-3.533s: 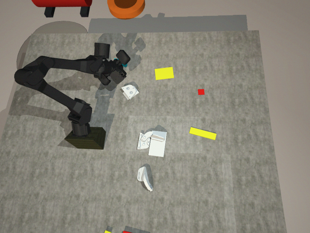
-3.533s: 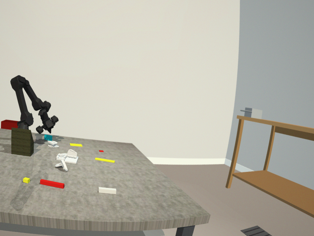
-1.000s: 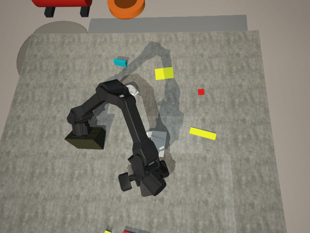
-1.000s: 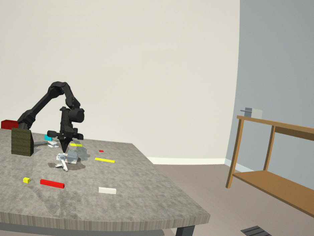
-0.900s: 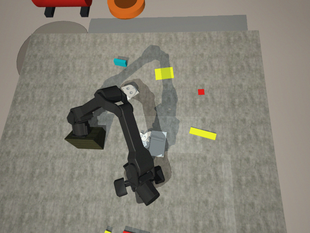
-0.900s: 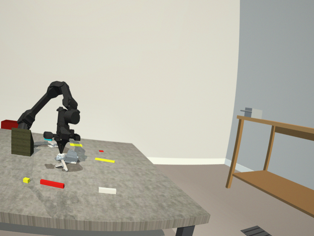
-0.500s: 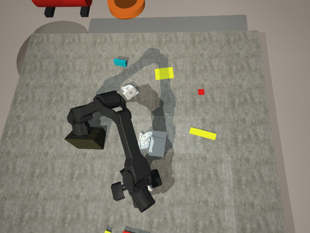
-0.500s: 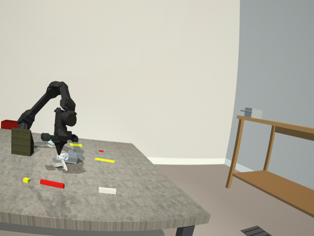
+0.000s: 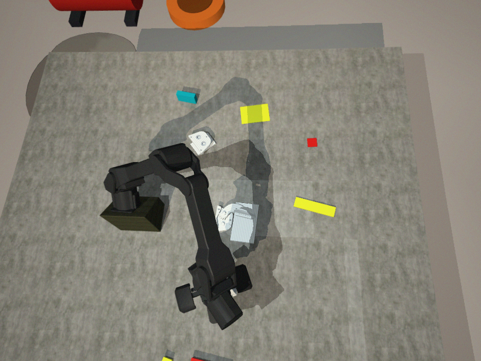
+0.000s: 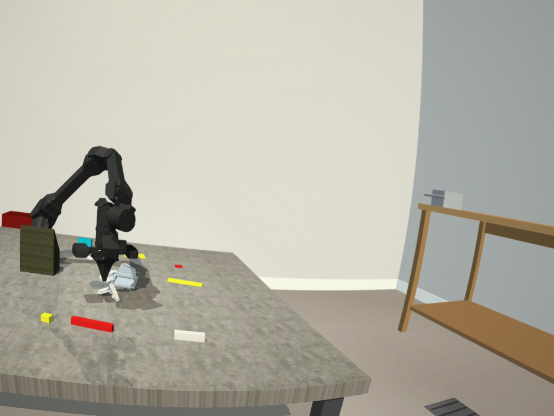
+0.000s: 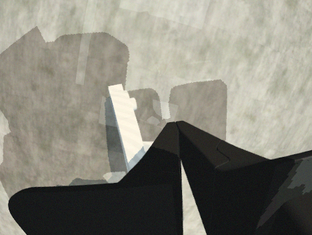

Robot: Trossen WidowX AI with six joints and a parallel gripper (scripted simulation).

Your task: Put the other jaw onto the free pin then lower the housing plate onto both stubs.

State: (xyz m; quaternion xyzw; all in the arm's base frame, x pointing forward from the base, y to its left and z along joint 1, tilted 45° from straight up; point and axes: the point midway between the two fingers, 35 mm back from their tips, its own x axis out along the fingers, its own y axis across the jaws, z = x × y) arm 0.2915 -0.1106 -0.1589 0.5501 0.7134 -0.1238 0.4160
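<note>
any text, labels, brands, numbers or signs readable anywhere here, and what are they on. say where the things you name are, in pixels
There are none that can be read in any of the three views. The black arm (image 9: 202,217) (image 10: 117,178), the white base assembly (image 9: 243,228) (image 10: 127,281) and the coloured blocks show no legible lettering or numbers; any tiny marks on them would be too small to read.

No text, label, brand, number or sign can be read in the top, exterior or wrist view.
</note>
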